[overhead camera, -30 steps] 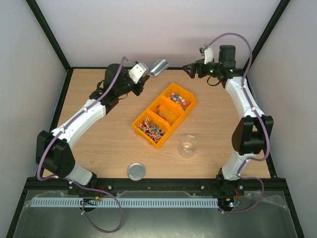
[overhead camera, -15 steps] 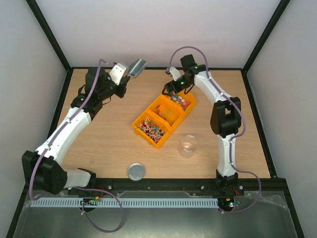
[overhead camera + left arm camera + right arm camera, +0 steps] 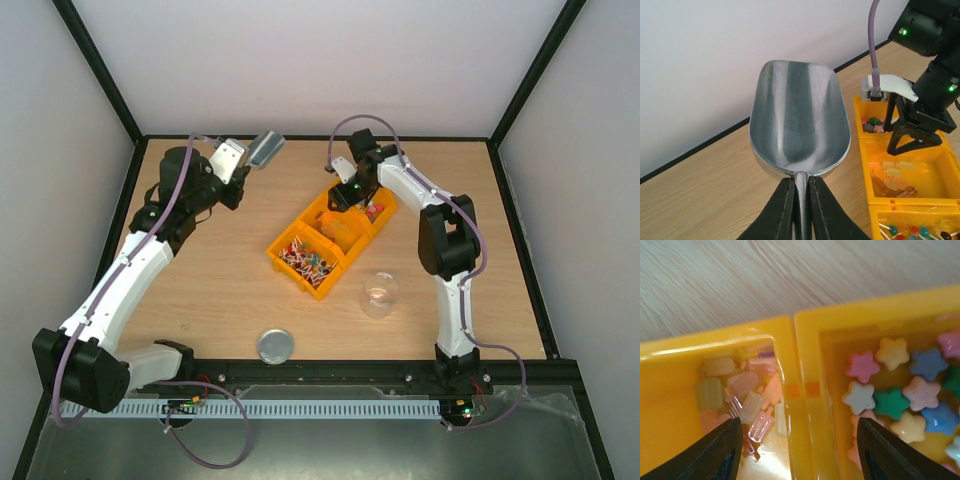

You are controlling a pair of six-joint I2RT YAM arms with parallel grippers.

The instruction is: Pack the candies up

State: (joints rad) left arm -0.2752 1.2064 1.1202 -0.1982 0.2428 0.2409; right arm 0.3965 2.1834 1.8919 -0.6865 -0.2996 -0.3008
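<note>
Between the pressed-together fingers of the left gripper [image 3: 800, 200] sits the thin handle of a silver metal scoop [image 3: 799, 120]. Its bowl is bare and held off at the table's eleven o'clock, likely waiting for a steadied bin. The right gripper [image 3: 799, 427] has its fingers spread astride the wall between the middle and far compartments of a yellow plastic three-compartment bin [image 3: 322, 292], seemingly to clamp it. Small colorful lollipops with white sticks lie in its eight o'clock end compartment. A clear round plastic jar [image 3: 380, 293] stands at the bin's five o'clock.
</note>
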